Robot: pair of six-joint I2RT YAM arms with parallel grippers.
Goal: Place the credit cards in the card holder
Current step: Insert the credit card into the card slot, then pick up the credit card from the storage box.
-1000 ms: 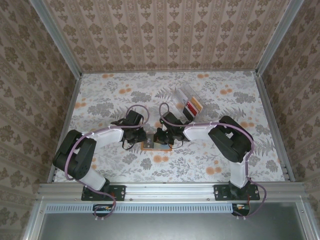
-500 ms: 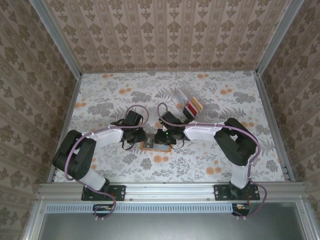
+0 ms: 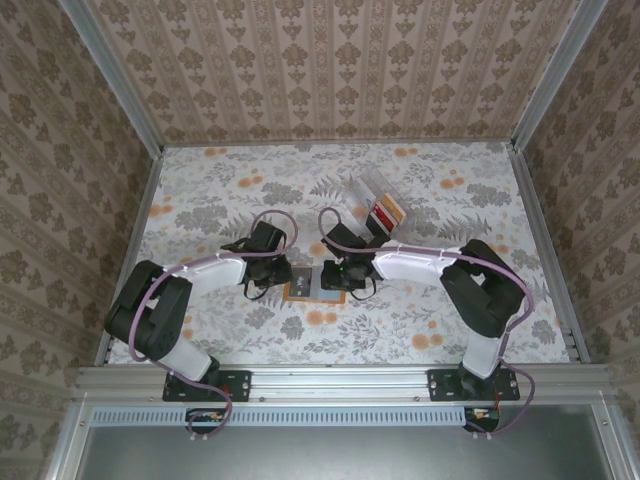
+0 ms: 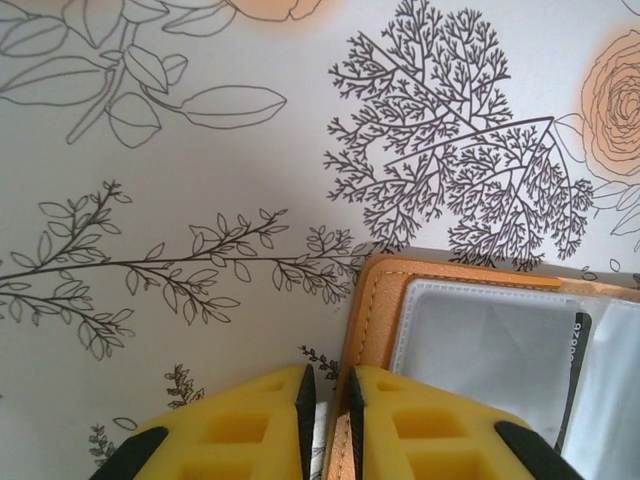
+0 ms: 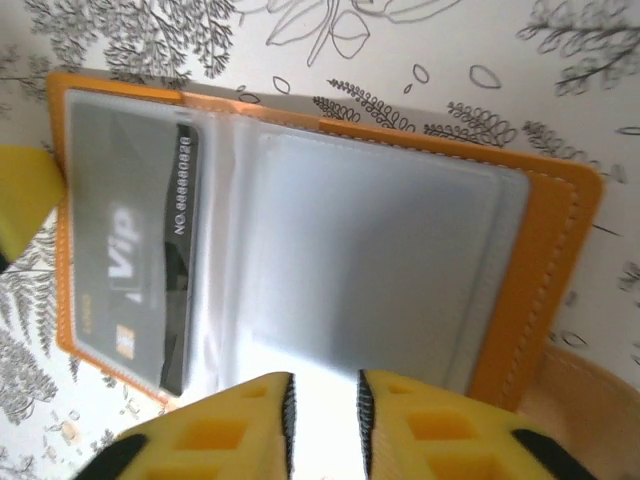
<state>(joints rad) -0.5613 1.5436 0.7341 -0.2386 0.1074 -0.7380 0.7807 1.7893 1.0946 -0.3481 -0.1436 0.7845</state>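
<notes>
The orange-tan card holder (image 3: 303, 291) lies open on the table between my two grippers. A dark grey credit card (image 5: 128, 280) sits inside the clear sleeve of one half. My left gripper (image 4: 327, 385) is slightly open at the holder's stitched outer edge (image 4: 372, 300). Over the other half's sleeve (image 5: 380, 250) hovers my right gripper (image 5: 325, 392), its fingers a small gap apart with nothing between them. The red credit card (image 3: 378, 213) and the orange-yellow one (image 3: 393, 208) stand in a clear box farther back.
The clear plastic box (image 3: 375, 195) stands behind the right arm, toward the back of the flowered tabletop (image 3: 220, 190). Patterned walls and metal rails enclose the table on three sides.
My right gripper's jaws have parted and it has drawn slightly back to the right, its elbow swinging outward. The left gripper stays at the edge of the holder.
</notes>
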